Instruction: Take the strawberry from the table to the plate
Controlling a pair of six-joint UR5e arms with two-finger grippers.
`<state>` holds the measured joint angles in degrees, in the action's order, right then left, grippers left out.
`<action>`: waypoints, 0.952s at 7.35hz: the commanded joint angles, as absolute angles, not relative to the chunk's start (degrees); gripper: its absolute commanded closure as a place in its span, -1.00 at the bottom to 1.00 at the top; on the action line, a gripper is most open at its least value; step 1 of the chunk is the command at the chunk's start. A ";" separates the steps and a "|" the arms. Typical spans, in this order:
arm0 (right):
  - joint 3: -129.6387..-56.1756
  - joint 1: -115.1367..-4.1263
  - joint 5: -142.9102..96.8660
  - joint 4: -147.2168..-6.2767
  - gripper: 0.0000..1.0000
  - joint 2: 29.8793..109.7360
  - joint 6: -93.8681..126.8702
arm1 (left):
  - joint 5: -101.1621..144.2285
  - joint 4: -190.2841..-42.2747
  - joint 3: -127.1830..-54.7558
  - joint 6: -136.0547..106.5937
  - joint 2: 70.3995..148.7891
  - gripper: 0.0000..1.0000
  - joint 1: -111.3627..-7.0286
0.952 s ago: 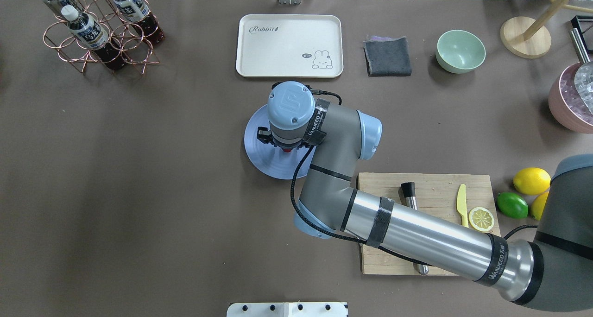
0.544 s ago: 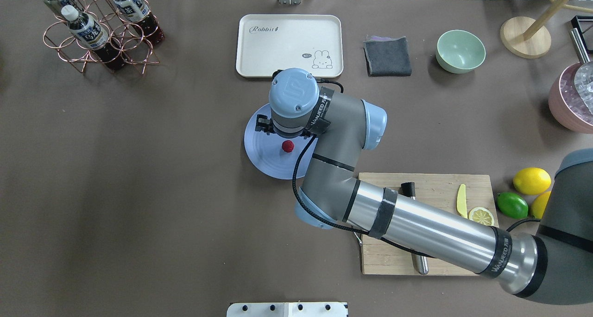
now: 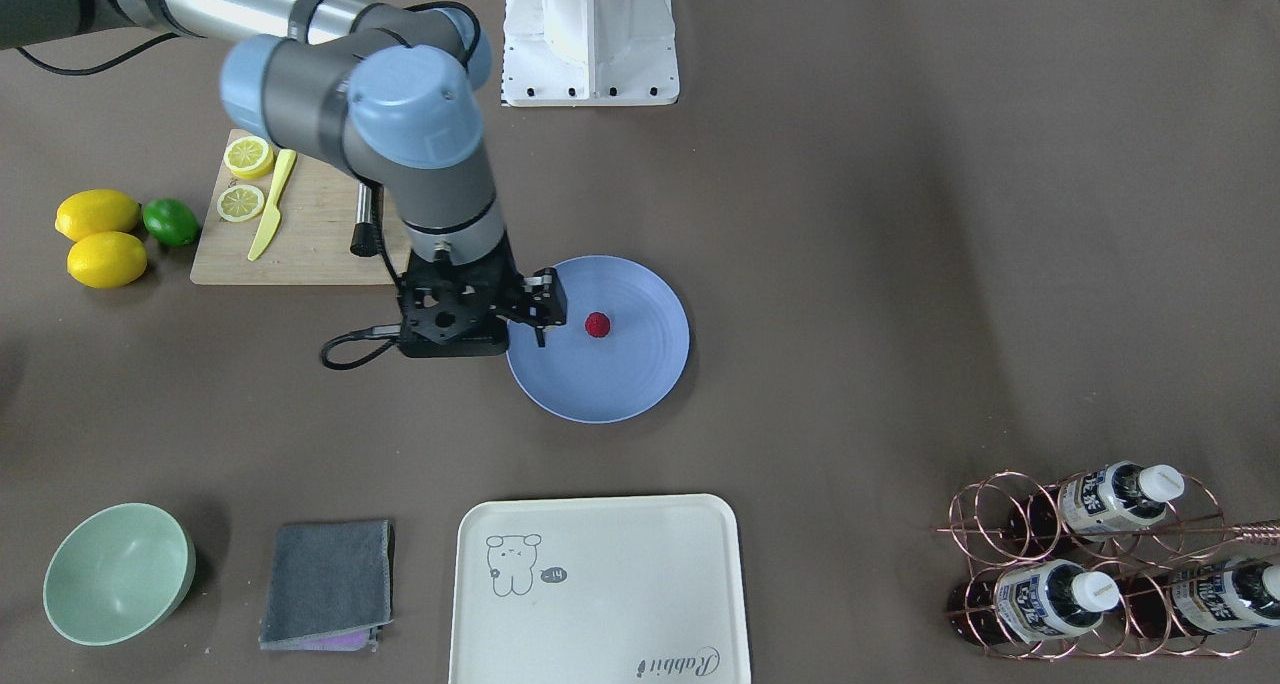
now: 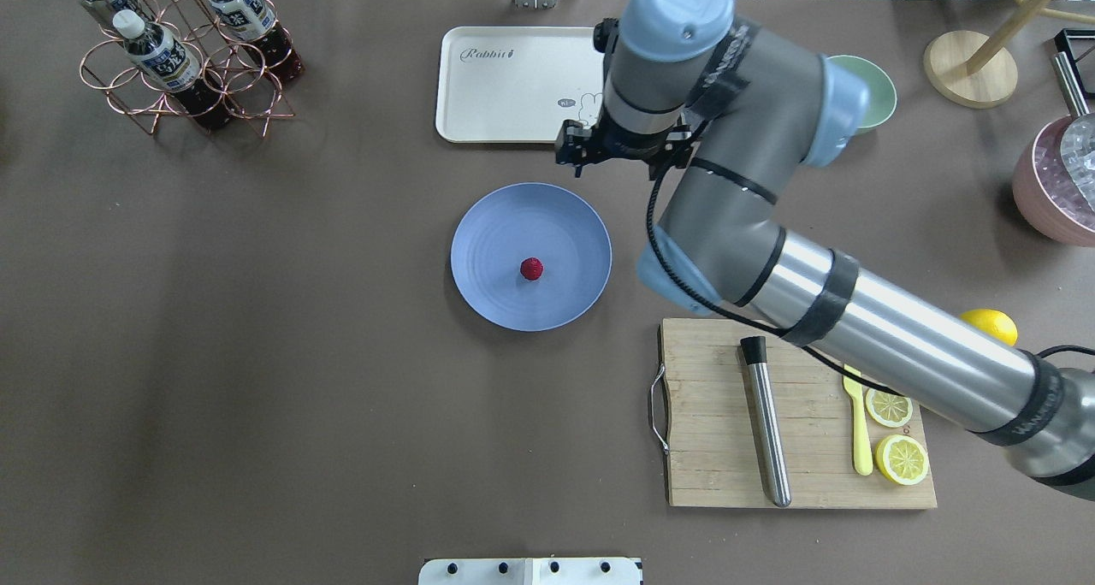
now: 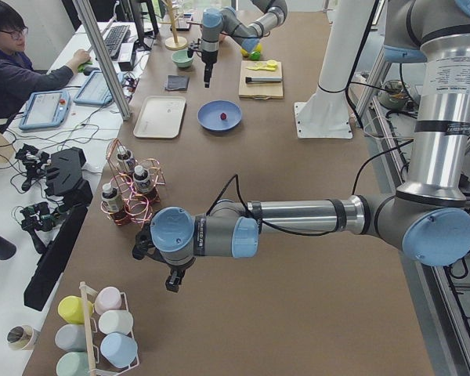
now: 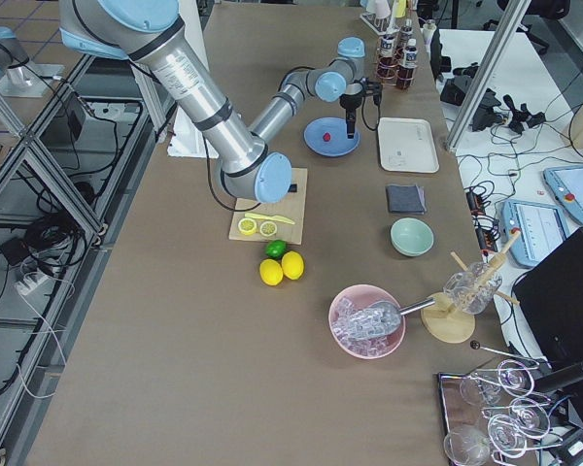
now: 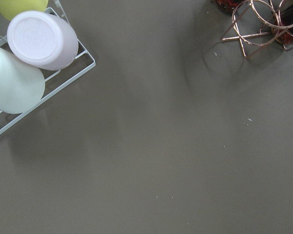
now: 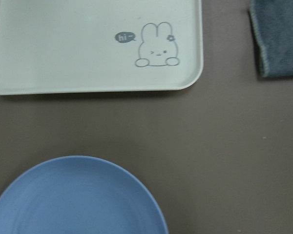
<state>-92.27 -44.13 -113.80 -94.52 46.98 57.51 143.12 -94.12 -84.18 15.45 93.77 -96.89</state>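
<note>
Dark-red strawberry [image 4: 531, 268]: I see it lying loose on the plate, a touch toward 6 o'clock from the centre in the overhead view.
Blue plate [image 4: 496, 226]: flat on the table [image 4: 257, 354].
Right gripper [image 4: 615, 173]: raised at the plate's 1 o'clock, by the cream tray [image 4: 496, 89]; fingers spread, holding nothing.
Left gripper [image 5: 172, 280]: well away, near the bottle rack [image 5: 129, 192]; I can't tell whether it is spread or closed.

Overhead camera behind the robot [image 4: 530, 571], looking steeply down on the counter [image 4: 257, 354], front camera facing back from the opposite edge, two distant cameras at the counter's ends, wrist cameras close above the surface, blue plate [image 4: 496, 226] shared by five views
</note>
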 commanded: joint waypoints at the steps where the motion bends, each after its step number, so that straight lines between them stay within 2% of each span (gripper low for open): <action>1: -105.76 -52.87 -116.10 -104.21 -1.00 58.66 40.59 | 142.65 -93.87 -83.94 15.38 93.52 -0.96 -96.86; 4: -112.48 -62.81 -118.04 -105.91 -1.00 72.29 20.19 | 139.33 -93.69 -83.85 15.38 92.55 -0.96 -96.51; 7: -112.41 -76.24 -122.51 -105.73 -1.00 84.42 2.77 | 138.25 -93.78 -84.20 15.38 92.29 -0.96 -96.59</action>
<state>-112.45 -70.43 -121.13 -105.76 79.03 9.73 138.55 -93.77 -84.15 15.38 92.38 -96.55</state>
